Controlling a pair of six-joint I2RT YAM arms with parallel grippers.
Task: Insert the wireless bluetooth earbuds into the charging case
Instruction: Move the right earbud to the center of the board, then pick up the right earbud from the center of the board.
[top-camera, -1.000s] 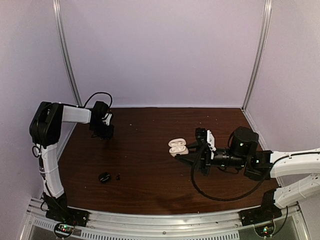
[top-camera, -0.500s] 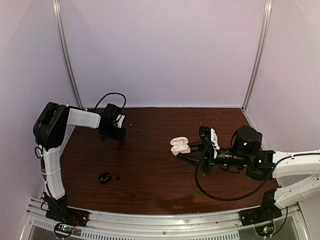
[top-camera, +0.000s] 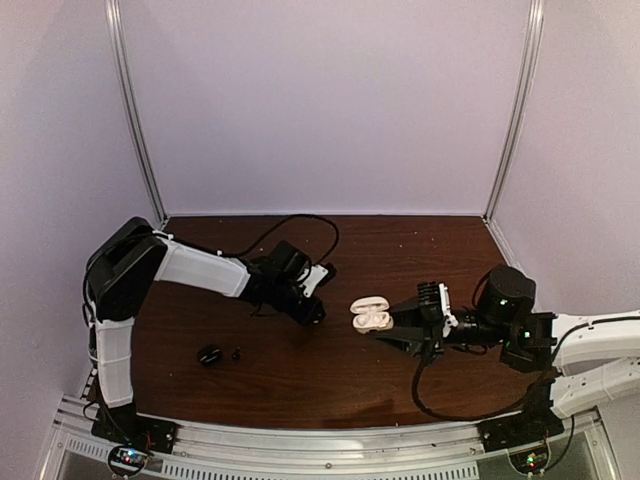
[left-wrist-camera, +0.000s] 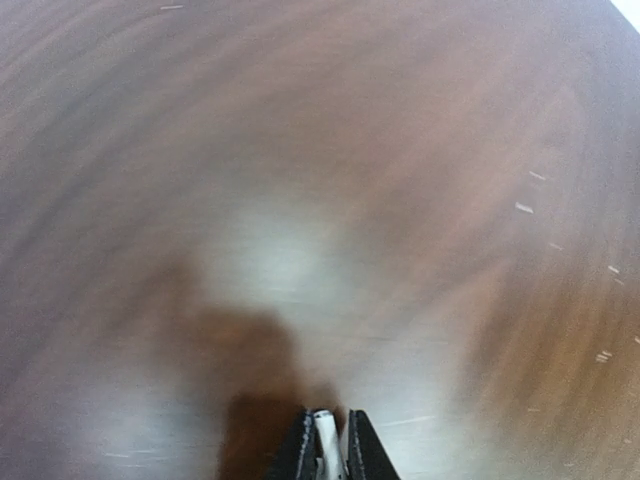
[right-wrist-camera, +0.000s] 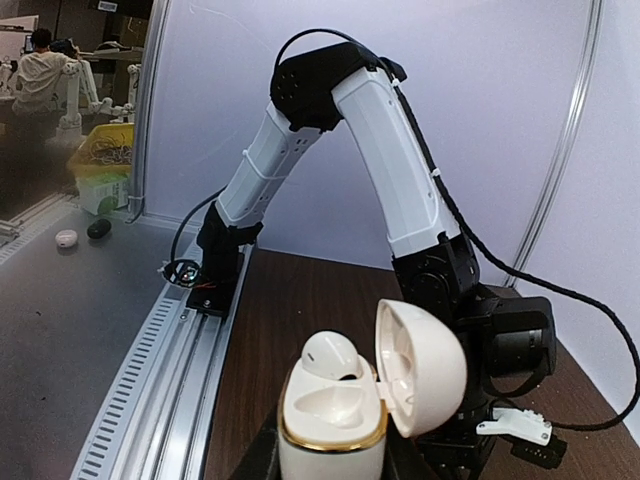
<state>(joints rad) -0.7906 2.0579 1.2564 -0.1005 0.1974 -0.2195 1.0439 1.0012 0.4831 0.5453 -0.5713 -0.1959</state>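
Our right gripper (top-camera: 392, 328) is clamped on the open charging case (right-wrist-camera: 335, 425) at mid-table, with one white earbud (right-wrist-camera: 326, 355) already seated. Our left gripper (top-camera: 316, 308), just left of it, pinches a second earbud (left-wrist-camera: 324, 430), not yet inserted.

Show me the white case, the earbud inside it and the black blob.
white case (right-wrist-camera: 332, 425): right wrist view, its front body.
earbud (right-wrist-camera: 325, 355): right wrist view, its rounded top.
black blob (top-camera: 208, 354): top view, its middle.

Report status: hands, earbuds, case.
Left hand grips white earbud. Right hand holds open case, second earbud seated, other slot empty. Nothing between left hand and case.
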